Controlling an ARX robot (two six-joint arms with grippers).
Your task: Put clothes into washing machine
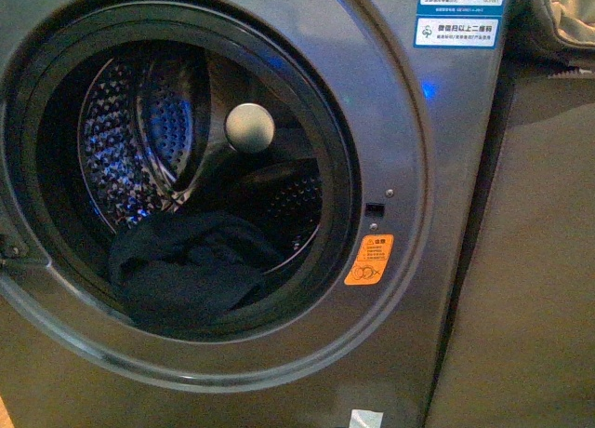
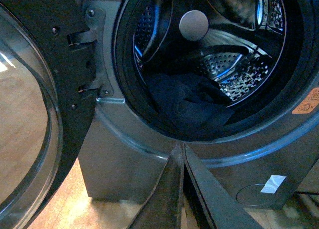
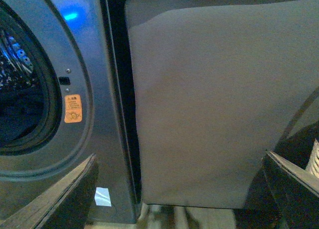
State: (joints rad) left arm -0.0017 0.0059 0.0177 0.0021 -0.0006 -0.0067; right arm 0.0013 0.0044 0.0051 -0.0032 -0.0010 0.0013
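The grey washing machine (image 1: 409, 167) fills the front view with its porthole open. The dark navy clothes (image 1: 186, 265) lie bunched in the bottom front of the perforated drum (image 1: 139, 130), draping onto the door seal. In the left wrist view the clothes (image 2: 187, 104) rest inside the drum mouth, and my left gripper (image 2: 181, 150) is shut and empty, below and outside the porthole rim. My right gripper (image 3: 182, 162) is open with nothing between its fingers, facing the grey panel beside the machine (image 3: 94, 104). Neither arm shows in the front view.
The machine's glass door (image 2: 30, 139) hangs open at the hinge side. A grey fabric-covered panel (image 3: 219, 99) stands right of the machine, with beige padded fabric (image 1: 558, 19) on top. Orange sticker (image 1: 369, 260) and blue-white label (image 1: 457, 14) mark the front. Wooden floor (image 2: 70, 209) below.
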